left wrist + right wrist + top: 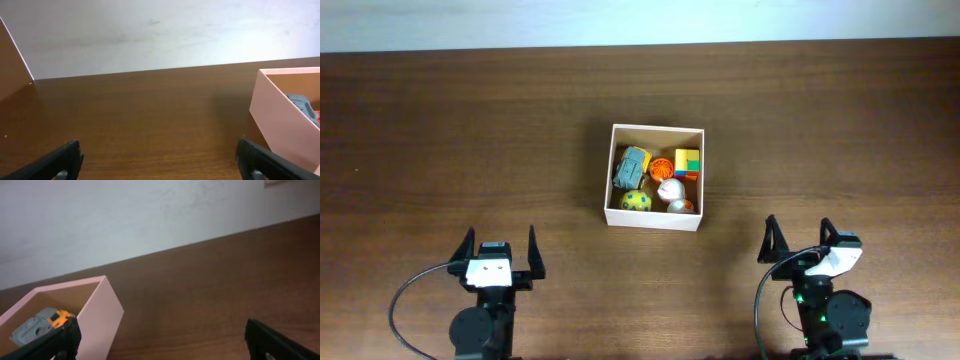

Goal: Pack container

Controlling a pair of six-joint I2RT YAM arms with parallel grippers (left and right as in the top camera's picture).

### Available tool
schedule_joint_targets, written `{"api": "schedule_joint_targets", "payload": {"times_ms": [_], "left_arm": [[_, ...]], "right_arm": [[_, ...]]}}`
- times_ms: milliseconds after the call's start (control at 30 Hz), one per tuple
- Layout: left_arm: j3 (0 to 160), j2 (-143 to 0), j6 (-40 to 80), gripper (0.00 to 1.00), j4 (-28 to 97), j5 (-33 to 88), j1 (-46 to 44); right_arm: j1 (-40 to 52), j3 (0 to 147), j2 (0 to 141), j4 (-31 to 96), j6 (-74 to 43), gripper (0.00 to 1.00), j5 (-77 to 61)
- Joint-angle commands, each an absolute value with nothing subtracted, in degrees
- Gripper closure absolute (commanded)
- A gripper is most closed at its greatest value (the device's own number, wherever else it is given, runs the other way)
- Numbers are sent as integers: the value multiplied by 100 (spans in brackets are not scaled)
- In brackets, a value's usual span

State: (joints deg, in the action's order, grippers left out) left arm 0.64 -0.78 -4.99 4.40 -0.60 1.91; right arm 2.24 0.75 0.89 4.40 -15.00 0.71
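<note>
A dark brown wooden table (470, 130) is seen from above, with a white wall (160, 35) behind its far edge. At the near left, the left gripper (501, 240) points toward the far edge, its two black jaws spread wide apart and holding nothing. Near the middle of the table, slightly right of centre and well apart from both arms, stands the container (655, 218). It is a square, shallow box with white outer walls, a tan inside and an open top. Small toys lie inside it. A grey toy (632, 165) with a yellow part is at the left, and a yellow-green spotted ball (637, 200) lies just nearer the arms. An orange ball (661, 166) is in the middle, with a white toy (668, 187) nearer the arms. A block (687, 161) of yellow, green, red and blue squares sits in the far right corner. At the near right, the right gripper (798, 232) also points toward the far edge, jaws wide apart and empty. Each wrist camera shows only part of the box, at the frame's edge, with the grey toy visible over its wall.
</note>
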Motion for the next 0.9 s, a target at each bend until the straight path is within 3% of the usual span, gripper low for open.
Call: {"api": "schedule_joint_targets", "payload": {"times_ms": [0,867], "left_arm": [[49,-30,-591,1,478,-16,215],[49,-30,-591,1,478,-16,215]], "right_arm": [[261,32,19,471,-1232,1,60],[434,32,19,469,-1229,1,62]]}}
